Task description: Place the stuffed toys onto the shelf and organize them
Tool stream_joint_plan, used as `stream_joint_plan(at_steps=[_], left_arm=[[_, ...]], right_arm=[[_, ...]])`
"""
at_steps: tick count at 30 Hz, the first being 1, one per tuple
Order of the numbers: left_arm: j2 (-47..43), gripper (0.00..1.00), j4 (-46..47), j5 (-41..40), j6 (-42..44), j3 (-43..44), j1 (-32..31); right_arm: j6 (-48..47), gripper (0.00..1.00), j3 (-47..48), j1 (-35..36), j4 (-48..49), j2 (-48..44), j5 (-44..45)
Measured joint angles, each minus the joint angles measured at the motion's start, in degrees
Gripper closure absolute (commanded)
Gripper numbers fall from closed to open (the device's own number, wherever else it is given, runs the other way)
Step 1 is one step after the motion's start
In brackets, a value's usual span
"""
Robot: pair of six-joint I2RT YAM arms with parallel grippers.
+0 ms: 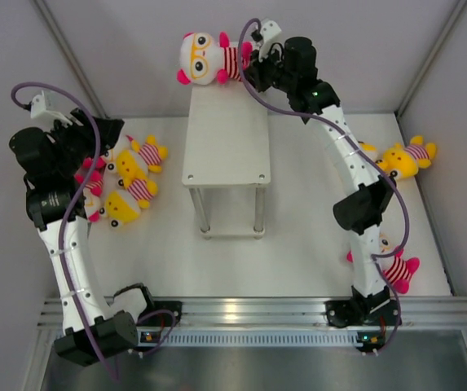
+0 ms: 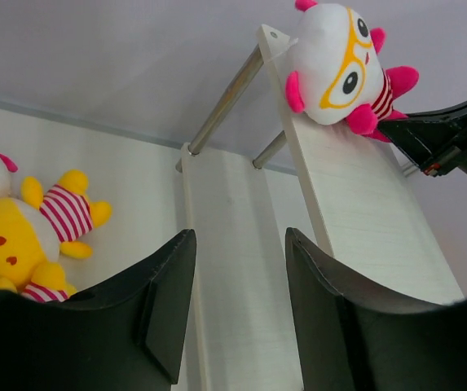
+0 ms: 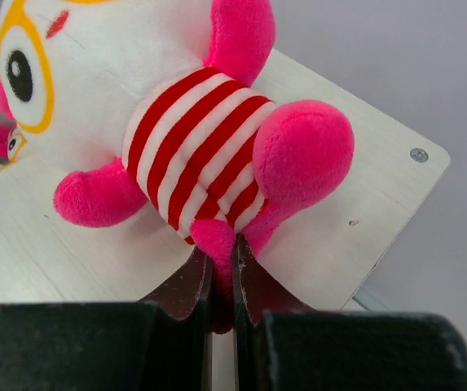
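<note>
Right end effector grasps the white stuffed toy just ahead on the shelf; left end effector hangs released.

White toy, seemingly supine, on shelf

Arms: white links, black joints, on left arm and right arm. A purple cable loops along each. Black bases at 6 o'clock, small lights lit. Green LED near right arm's 12 o'clock end. The fingers are matte black and wedge-shaped.
</note>
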Motion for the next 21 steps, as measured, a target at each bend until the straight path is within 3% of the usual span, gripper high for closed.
stream_joint_plan(at_steps=[7,9,11,14,21], left_arm=[[-0.1,0.47,0.0,0.2,0.8,-1.0,0.0],[-0.1,0.47,0.0,0.2,0.7,-1.0,0.0],[0.0,0.47,0.0,0.2,0.7,-1.0,0.0],[0.1,0.47,0.0,0.2,0.7,-1.0,0.0],[0.1,0.47,0.0,1.1,0.5,-1.4,0.0]], right_arm=[[-0.7,1.0,0.1,-2.9,0.4,1.0,-2.5],[-0.7,0.82,0.1,-3.9,0.3,1.0,-3.0],[-0.8,0.49,0.1,-4.7,0.5,1.0,-3.2],[-1.2,0.37,0.0,-5.2,0.8,1.0,-3.3],[3.0,0.26,-7.4,-5.3,8.8,-1.8,-3.1]])
